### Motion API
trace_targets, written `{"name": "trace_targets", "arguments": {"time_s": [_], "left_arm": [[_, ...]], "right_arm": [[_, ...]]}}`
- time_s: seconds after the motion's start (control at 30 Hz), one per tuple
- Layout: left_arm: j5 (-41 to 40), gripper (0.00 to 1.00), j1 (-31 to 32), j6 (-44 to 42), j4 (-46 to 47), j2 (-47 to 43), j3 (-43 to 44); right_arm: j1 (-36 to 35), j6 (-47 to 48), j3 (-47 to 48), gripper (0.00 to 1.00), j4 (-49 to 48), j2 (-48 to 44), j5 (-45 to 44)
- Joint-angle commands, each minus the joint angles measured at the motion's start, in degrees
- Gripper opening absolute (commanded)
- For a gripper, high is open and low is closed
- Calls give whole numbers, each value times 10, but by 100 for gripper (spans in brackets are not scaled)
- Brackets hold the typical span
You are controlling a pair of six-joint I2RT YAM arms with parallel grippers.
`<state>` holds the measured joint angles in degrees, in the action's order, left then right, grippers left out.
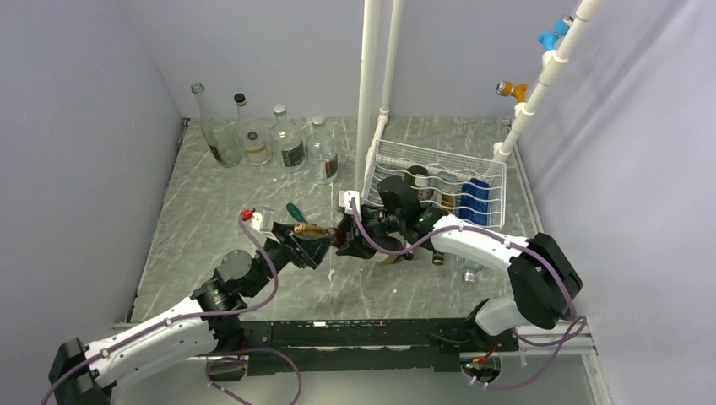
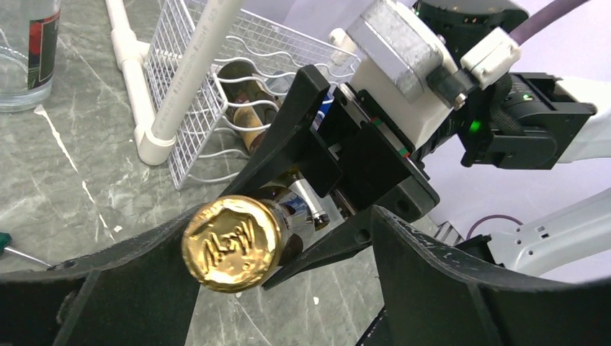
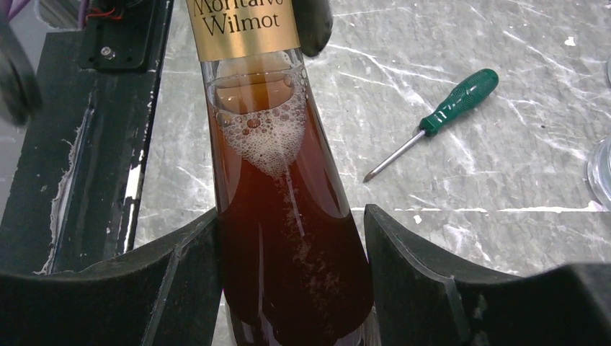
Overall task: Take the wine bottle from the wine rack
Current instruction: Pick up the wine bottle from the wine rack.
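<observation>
1. Wine bottle (image 3: 281,144): clear glass with brown liquid, foam at the shoulder and a gold label reading "Montalvo Wilmot". It is out of the wine rack (image 1: 435,160), in front of the rack's left end. It is carried tilted between the two arms, with the neck pointing up toward the left arm.
2. Right pincer (image 3: 292,223): clamped on the bottle's body, with one black finger pressed against each side of the glass.
3. Left pincer (image 2: 284,223): jaws apart, straddling the neck end. The gold foil cap (image 2: 232,244) sits between the fingers, close against one of them, with a visible gap to the other.
4. Wine rack: white wire with wavy tiers, standing at the back right of the surface (image 1: 211,219) beside a white pipe frame (image 1: 369,93). At least one other bottle lies in it.
5. Screwdriver (image 3: 432,122): green handle, lying flat on the surface, apart from the bottle.
6. Glass bottles (image 1: 253,135): four, standing upright in a row at the back left, well apart from both pincers.
</observation>
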<state>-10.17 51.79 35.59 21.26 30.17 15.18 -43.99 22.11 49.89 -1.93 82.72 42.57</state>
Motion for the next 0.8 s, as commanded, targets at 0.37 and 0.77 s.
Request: {"name": "trace_targets", "arguments": {"time_s": [0.37,0.77], "left_arm": [[-149,54,68,-33,168,112,12],[-155,0,69,-52,118,104,49]], "right_arm": [[8,-59,14,4,-90,-12,55],[7,-61,14,37,-86,-10,68]]}}
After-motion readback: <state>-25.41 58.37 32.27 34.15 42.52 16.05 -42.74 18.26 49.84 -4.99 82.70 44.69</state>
